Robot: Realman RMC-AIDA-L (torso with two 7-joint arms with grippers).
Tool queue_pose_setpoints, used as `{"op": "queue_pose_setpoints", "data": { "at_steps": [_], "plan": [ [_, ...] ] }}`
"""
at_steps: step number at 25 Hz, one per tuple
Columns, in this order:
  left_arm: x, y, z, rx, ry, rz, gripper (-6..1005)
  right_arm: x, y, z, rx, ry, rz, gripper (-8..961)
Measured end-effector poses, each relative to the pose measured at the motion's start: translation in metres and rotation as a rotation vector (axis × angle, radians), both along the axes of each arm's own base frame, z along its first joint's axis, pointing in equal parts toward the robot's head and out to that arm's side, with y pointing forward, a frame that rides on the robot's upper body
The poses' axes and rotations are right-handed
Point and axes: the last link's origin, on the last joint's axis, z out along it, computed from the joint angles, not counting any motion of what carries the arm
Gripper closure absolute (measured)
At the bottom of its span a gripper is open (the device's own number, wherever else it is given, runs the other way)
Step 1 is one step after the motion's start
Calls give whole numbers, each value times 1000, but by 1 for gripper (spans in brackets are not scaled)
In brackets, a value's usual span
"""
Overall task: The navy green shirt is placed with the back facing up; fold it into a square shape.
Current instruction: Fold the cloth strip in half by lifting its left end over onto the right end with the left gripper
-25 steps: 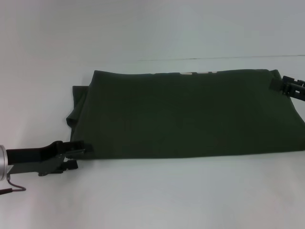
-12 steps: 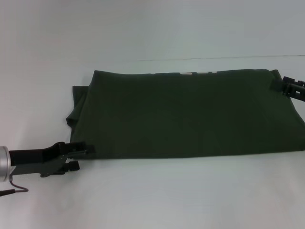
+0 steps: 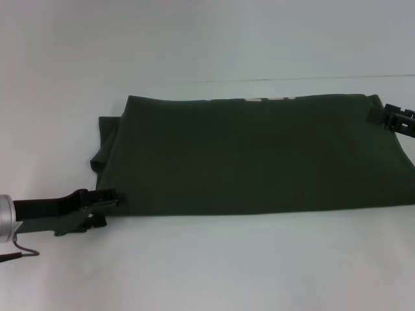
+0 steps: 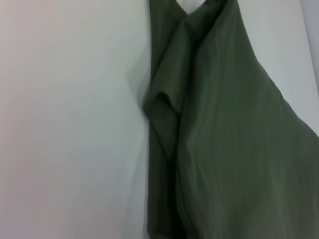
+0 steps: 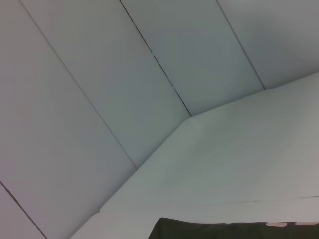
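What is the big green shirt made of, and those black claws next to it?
The navy green shirt looks like soft matte cloth, probably cotton: it creases and droops in folds. The left gripper and right gripper look like hard black plastic or metal, with stiff straight edges.

The large dark olive-green soft cloth short-sleeved shirt (image 3: 259, 155) looked matt, a fine woven or knit fabric with no sheen; in the left wrist view (image 4: 234, 149) its surface showed faint lengthwise ribbing and soft creases at the folded sleeve. The plain white tabletop (image 3: 207, 265) was smooth and matt, with no visible grain. The black left gripper (image 3: 104, 206) appeared as matt hard plastic or coated metal, behind it a bare brushed-metal silver wrist collar (image 3: 5, 217).
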Motion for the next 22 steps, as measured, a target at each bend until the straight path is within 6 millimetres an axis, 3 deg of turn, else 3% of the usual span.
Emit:
{"op": "queue_pose_setpoints", "data": {
  "at_steps": [22],
  "plan": [
    [16, 24, 1, 20, 61, -65, 155, 2, -2, 0, 3, 5, -8, 54]
  ]
}}
